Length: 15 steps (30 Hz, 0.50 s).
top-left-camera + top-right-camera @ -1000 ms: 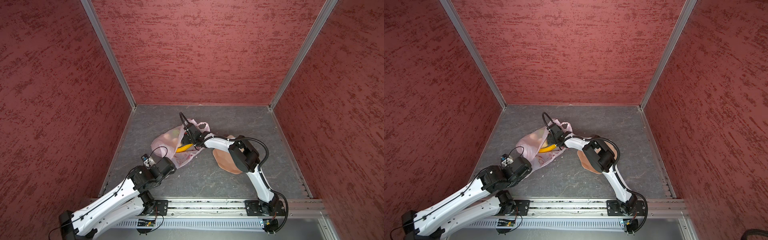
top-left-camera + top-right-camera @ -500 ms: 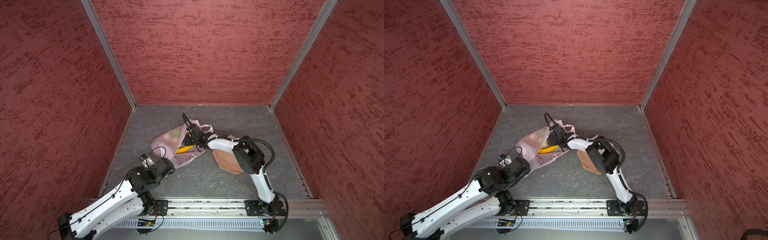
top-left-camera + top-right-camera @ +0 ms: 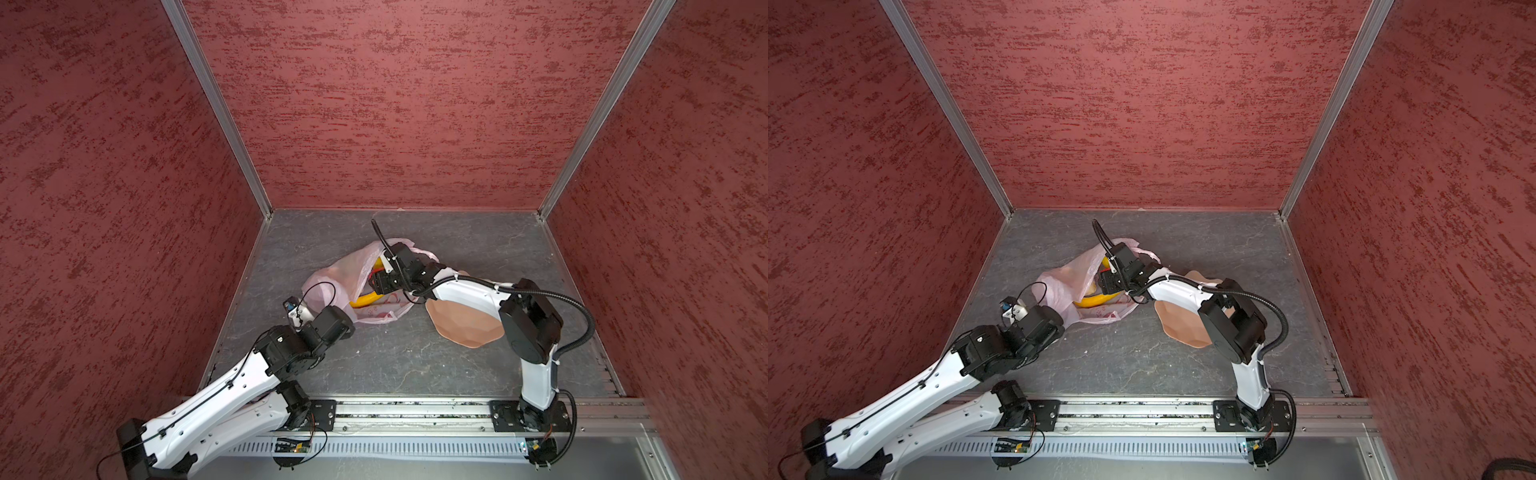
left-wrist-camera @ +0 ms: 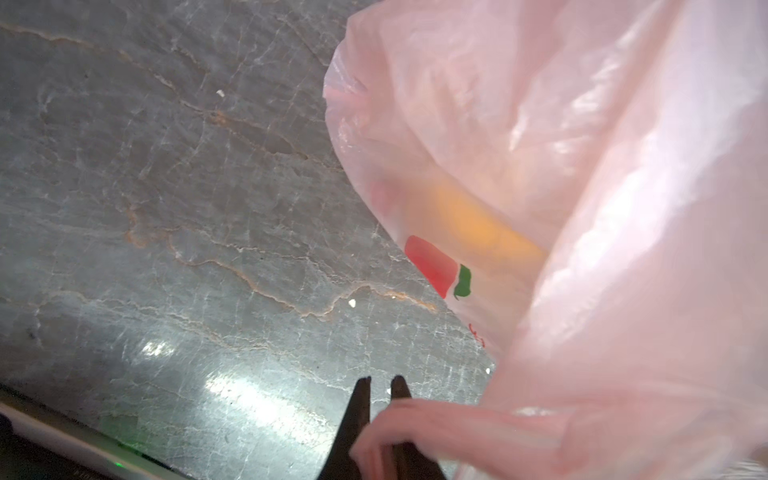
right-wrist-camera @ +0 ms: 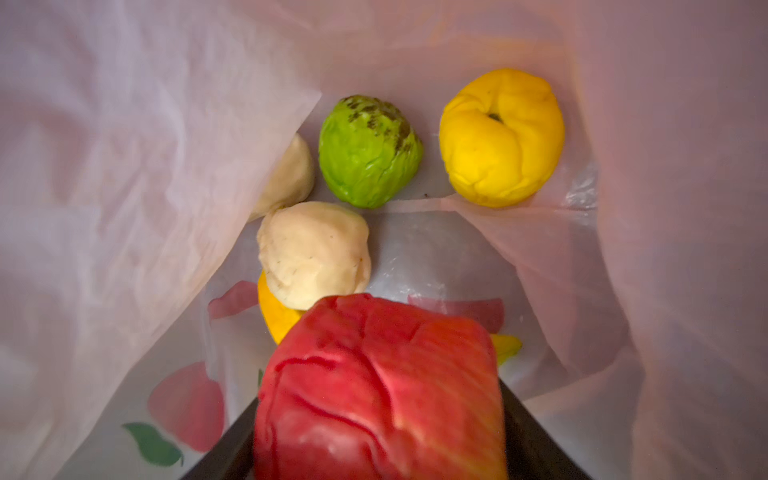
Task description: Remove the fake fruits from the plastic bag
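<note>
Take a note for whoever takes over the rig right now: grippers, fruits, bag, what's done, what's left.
Left gripper: shut on the bag by its handle.
Right gripper: inside the bag, closed on the red fruit.
In the bag: green fruit, yellow ball, two beige lumps, banana.
Done: no fruit shows outside the bag; the bowl looks empty where visible.
Left: lift the red fruit out, then the rest.

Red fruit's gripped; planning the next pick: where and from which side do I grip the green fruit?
Span the green fruit at its rounded middle, probably straight in through the plastic bag mouth. It lies uncovered, apart from the yellow ball; a bag fold and beige lump crowd its other side.
</note>
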Each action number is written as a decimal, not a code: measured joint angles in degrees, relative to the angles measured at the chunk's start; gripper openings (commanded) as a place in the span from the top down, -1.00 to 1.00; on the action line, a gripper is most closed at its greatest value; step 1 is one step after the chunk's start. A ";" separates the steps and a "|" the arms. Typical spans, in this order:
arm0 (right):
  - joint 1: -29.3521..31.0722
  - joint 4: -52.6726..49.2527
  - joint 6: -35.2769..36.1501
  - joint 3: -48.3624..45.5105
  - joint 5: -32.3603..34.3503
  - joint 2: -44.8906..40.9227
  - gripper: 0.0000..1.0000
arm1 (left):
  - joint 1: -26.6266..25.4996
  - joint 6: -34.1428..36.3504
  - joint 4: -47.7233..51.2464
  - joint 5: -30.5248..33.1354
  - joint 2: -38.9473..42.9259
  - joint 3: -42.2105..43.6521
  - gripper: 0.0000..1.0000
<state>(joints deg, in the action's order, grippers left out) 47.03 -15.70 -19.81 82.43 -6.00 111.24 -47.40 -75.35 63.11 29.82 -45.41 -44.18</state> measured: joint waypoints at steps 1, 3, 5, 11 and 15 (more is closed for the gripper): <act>0.09 -0.63 0.31 -0.15 -0.57 -0.59 0.36 | 0.13 0.63 -0.46 0.24 -0.37 -0.50 0.73; 0.31 -2.05 1.14 -0.94 -2.01 -2.27 0.36 | 0.39 1.84 -1.55 0.57 -1.29 -1.40 0.73; 0.50 -3.63 1.79 -1.77 -3.21 -3.98 0.36 | 0.52 2.84 -2.49 0.81 -1.77 -1.92 0.73; 0.79 -7.10 3.37 -3.21 -5.84 -8.31 0.36 | 0.63 4.96 -4.22 2.05 -2.25 -3.08 0.73; 0.79 -8.50 4.04 -3.45 -6.78 -9.64 0.36 | 0.83 5.73 -4.37 2.80 -2.08 -3.48 0.73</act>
<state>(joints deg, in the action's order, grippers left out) 47.81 -24.21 -15.77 78.98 -12.78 101.60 -46.57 -69.63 58.74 32.62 -47.48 -47.66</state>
